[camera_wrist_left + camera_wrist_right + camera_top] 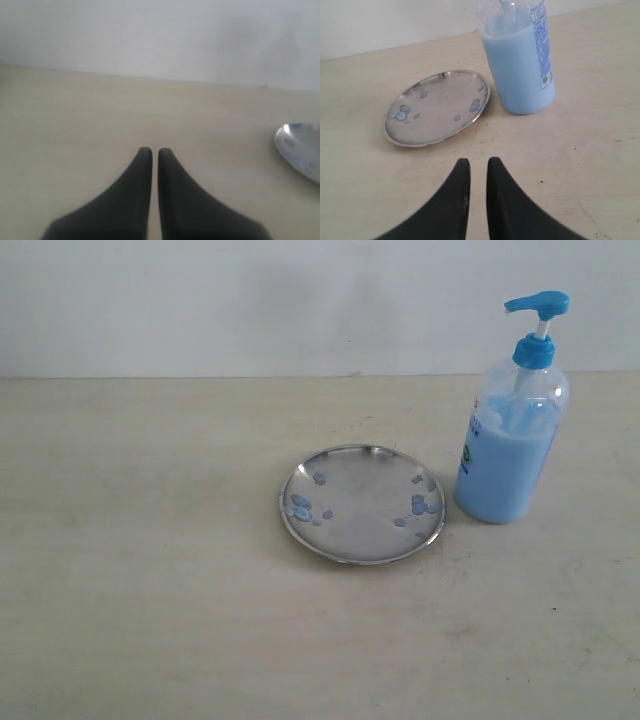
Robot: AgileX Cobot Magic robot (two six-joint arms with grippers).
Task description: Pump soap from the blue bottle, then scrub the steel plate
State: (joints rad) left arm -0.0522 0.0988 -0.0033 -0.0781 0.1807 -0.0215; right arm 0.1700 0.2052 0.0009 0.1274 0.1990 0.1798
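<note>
The steel plate [362, 490] lies flat on the table, speckled with pale blue soap blobs [300, 506] near its rim. Just to its right stands the blue bottle [510, 450], upright, its blue pump head [537, 305] raised, about two-thirds full of light blue soap [503, 480]. Neither gripper shows in the exterior view. My right gripper [478, 161] hovers over bare table short of the plate [437, 107] and bottle [520, 65], its black fingers close together and holding nothing. My left gripper [155, 150] is shut and empty, with the plate's edge [300, 150] off to one side.
A beige tabletop [150, 590] spreads around the plate and bottle. A pale wall [250, 300] rises behind the table's far edge. No other objects are in view.
</note>
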